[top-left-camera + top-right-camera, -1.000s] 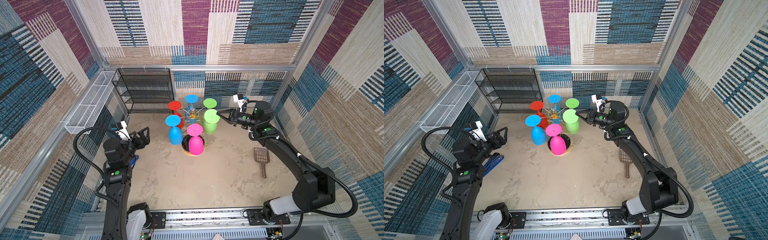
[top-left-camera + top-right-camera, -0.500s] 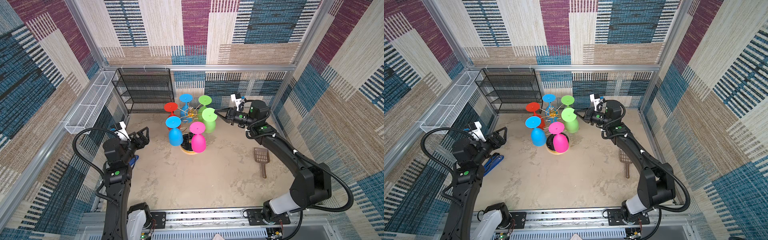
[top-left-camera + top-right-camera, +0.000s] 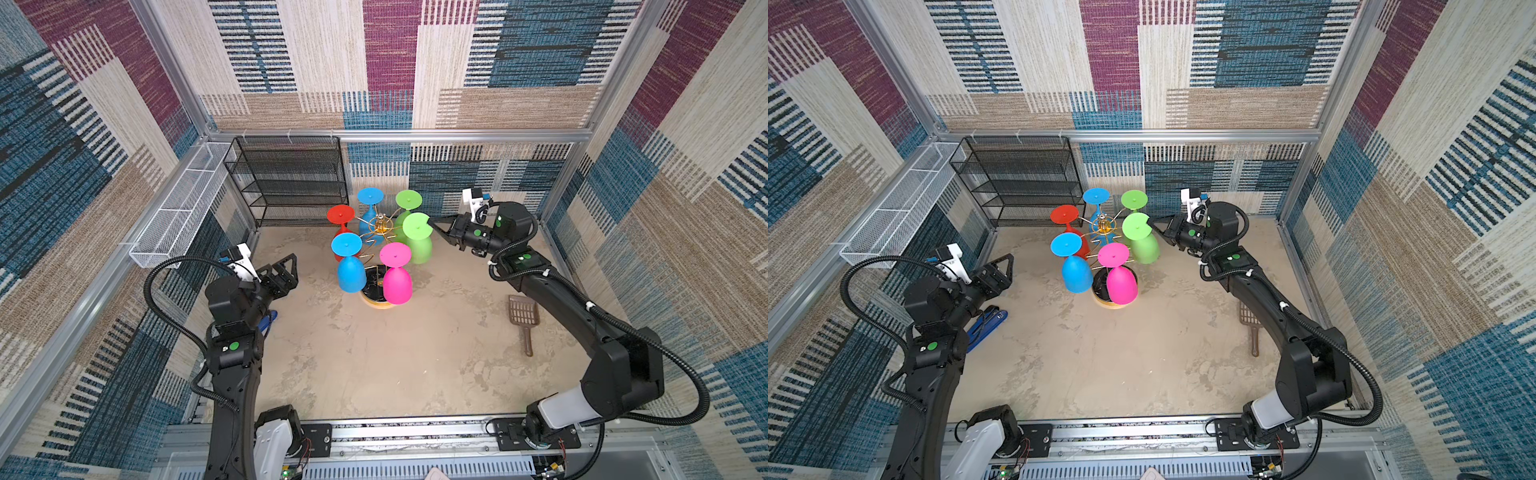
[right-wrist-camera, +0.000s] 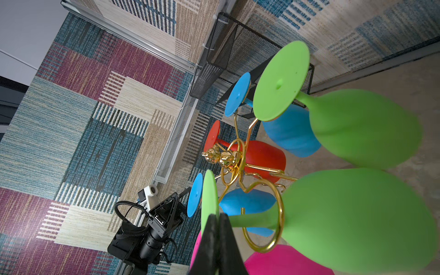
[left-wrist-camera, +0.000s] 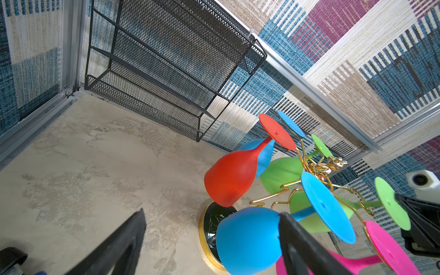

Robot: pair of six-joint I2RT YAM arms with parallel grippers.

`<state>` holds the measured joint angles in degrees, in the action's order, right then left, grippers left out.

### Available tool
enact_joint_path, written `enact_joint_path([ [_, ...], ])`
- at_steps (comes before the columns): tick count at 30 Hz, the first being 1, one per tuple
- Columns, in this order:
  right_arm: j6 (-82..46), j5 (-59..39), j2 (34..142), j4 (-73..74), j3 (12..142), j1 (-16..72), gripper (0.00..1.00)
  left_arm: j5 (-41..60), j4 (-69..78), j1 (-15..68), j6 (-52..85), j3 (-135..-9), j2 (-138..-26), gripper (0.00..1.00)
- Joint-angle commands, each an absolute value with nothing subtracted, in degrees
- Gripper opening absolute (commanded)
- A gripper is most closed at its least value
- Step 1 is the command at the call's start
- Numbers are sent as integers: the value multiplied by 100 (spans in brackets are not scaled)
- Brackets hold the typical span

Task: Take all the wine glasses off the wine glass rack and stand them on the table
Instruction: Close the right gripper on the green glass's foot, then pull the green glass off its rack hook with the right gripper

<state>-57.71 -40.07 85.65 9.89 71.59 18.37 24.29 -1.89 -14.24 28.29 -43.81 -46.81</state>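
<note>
currently right gripper [image 3: 432,222] pinches foot of hanging green wine glass [image 3: 419,247]; left gripper [image 3: 286,271] gapes.

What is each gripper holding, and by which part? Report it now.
The right gripper is shut on the rim of the foot of the green wine glass nearest it. The left gripper is open and holds nothing.

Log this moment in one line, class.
right gripper: shut on green wine glass foot | left gripper: open | wine glass rack: glass hanging
</note>
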Motion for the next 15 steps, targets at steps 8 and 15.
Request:
enact_joint_path([
  [8,-5949,-3597,8462,1208,7066,1898,0,2480,94,-1441,2853,-4358,-4659,89],
  [15,-5915,-3370,8447,1187,7023,1936,0,2495,105,-1441,2873,-4350,-4666,89],
])
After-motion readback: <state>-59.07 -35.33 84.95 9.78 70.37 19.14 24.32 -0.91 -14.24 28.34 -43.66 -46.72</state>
